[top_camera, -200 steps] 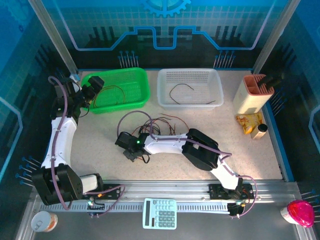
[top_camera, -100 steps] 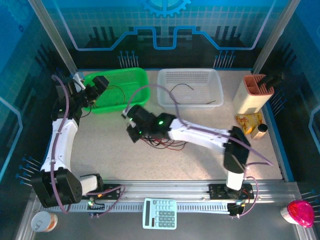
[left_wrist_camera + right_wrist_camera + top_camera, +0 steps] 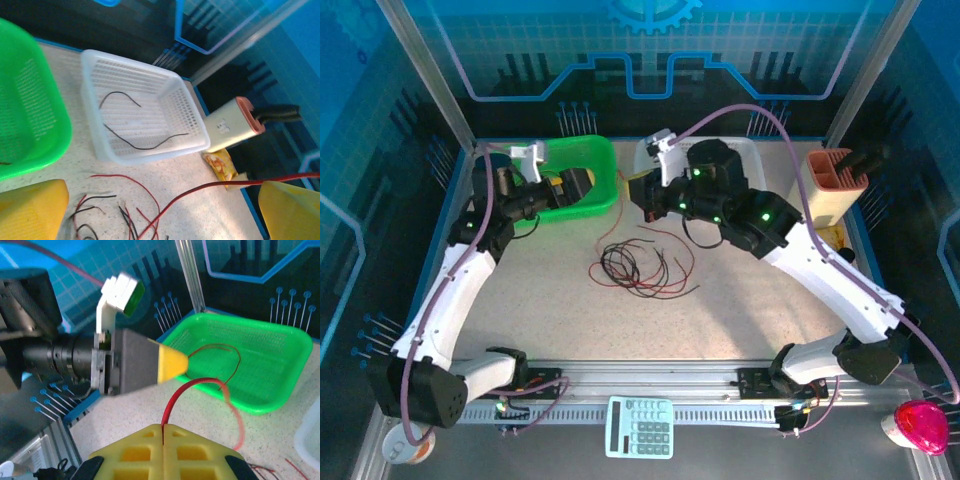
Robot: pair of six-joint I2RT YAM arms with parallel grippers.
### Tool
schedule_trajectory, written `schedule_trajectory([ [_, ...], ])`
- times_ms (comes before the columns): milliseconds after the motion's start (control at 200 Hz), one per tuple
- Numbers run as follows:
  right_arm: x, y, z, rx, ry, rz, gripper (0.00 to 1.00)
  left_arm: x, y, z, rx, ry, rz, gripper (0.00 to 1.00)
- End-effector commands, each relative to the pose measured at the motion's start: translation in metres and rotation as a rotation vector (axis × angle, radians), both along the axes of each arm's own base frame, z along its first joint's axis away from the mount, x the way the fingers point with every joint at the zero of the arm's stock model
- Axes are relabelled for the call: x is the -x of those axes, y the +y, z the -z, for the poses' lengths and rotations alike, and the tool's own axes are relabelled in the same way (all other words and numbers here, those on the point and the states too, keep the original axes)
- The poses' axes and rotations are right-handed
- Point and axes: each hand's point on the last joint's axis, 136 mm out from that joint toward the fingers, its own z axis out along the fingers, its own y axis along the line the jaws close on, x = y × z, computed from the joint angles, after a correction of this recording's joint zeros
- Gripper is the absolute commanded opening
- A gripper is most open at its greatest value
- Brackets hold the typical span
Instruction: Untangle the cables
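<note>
Plainer at the wrist than overhead — right gripper [image 3: 163, 427] pinches a red cable [image 3: 175, 393] arcing toward the green basket [image 3: 260, 407]; left gripper [image 3: 162, 207] gapes, empty.

We see the cables [image 3: 640, 268] as a loose heap of thin red and black strands, curled and crossing, in the middle of the surface [image 3: 740, 320]. One red cable [image 3: 172, 400] arcs up, pinched in the closed jaws of the right gripper [image 3: 163, 427]. Two black cables [image 3: 145, 146] lie curved in the white basket [image 3: 95, 55]. One thin red loop [image 3: 220, 347] lies in the green basket [image 3: 270, 355].
</note>
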Motion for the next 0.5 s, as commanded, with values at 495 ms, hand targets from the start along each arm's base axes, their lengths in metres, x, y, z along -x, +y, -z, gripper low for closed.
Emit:
schedule_trajectory([
  [495, 0.028, -0.03, -0.076, -0.129, -0.092, -0.101, 0.0, 0.029, -0.074, -0.097, -0.143, -0.455, 0.255, 0.96],
])
